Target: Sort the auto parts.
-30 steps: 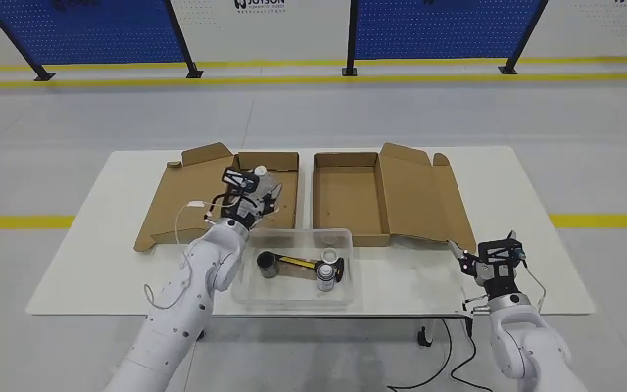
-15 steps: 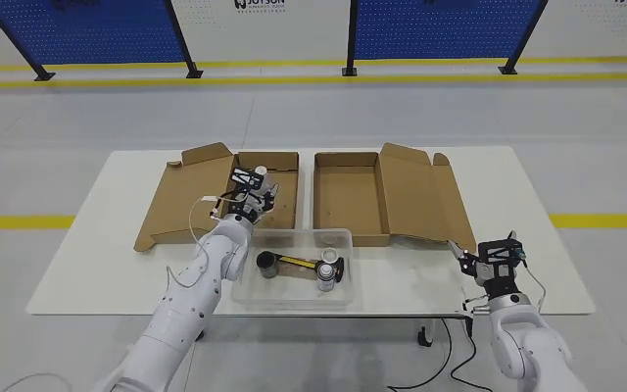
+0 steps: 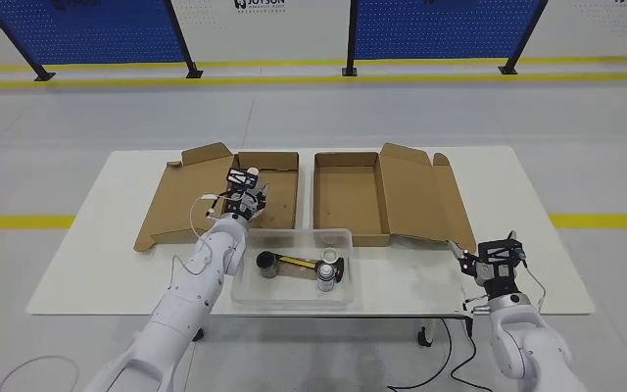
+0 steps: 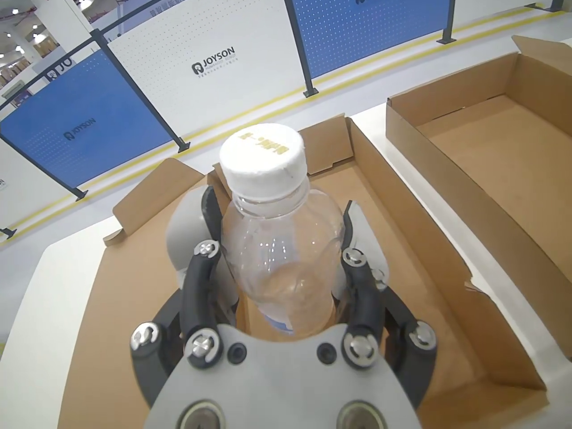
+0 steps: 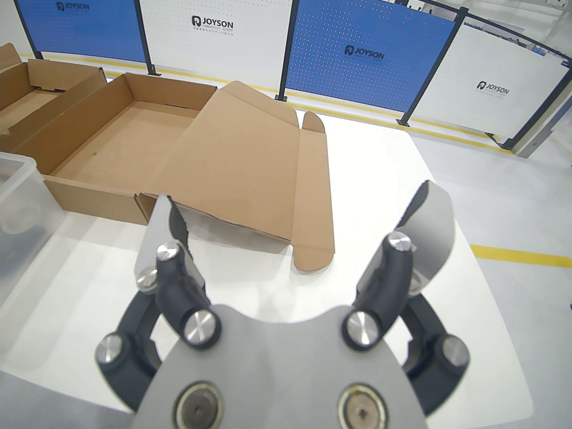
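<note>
The left gripper's point(image 4: 279, 212) fingers point(image 4: 209, 207) squeeze a clear bottle point(image 4: 263, 162) by its sides, above the left box point(image 4: 415, 270). The bottle looks light, smooth and easy to squash, so hold it softly. The right gripper point(image 5: 295, 212) is spread wide, holding nothing, near the right box point(image 5: 120, 136). The clear tub point(image 3: 299, 233) has a few parts point(image 3: 266, 263) inside
</note>
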You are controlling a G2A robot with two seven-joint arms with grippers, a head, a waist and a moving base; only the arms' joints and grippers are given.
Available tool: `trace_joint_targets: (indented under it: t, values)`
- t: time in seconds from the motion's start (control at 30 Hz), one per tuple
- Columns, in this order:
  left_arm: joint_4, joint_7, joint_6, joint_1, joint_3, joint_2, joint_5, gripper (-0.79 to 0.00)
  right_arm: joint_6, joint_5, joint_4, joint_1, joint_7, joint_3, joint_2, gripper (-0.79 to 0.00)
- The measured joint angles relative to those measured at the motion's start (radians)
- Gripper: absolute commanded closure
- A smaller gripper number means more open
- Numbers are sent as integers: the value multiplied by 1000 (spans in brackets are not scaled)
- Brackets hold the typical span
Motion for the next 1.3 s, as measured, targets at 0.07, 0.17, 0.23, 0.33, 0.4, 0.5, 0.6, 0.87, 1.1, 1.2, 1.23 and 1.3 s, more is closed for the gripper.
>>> trace_joint_targets:
  t: [0.07, 0.17, 0.23, 0.33, 0.4, 0.5, 0.6, 0.87, 1.1, 1.2, 1.23, 1.3]
  values:
    - [13, 4, -1, -5, 2, -3, 4, -320, 0, 0, 0, 0, 0, 0, 0, -785]
    - [32, 6, -1, -11, 1, -7, 7, -785, 0, 0, 0, 0, 0, 0, 0, -785]
    - [42, 7, 3, -14, 0, -9, 9, -785, 0, 0, 0, 0, 0, 0, 0, -785]
    - [54, 8, 1, -19, -1, -11, 18, -785, 0, 0, 0, 0, 0, 0, 0, -785]
    - [59, 11, -2, -19, -1, -12, 29, -785, 0, 0, 0, 0, 0, 0, 0, -785]
    - [57, 13, 5, -17, -8, -13, 35, -785, 0, 0, 0, 0, 0, 0, 0, -785]
    - [33, 30, 23, -7, -13, -11, 64, -785, 0, 0, 0, 0, 0, 0, 0, -785]
    - [-110, 52, 37, 60, -50, 3, 119, -785, 0, 0, 0, 0, 0, 0, 0, -785]
    - [-317, 77, 49, 153, -114, 23, 164, -785, 0, 0, 0, 0, 0, 0, 0, -785]
    - [-423, 46, 20, 201, -148, 32, 165, -785, 0, 0, 0, 0, 0, 0, 0, -785]
    - [-457, 33, 9, 216, -159, 35, 169, -785, 0, 0, 0, 0, 0, 0, 0, -785]
    - [-539, 9, -11, 257, -184, 42, 175, -785, 0, 0, 0, 0, 0, 0, 0, -785]
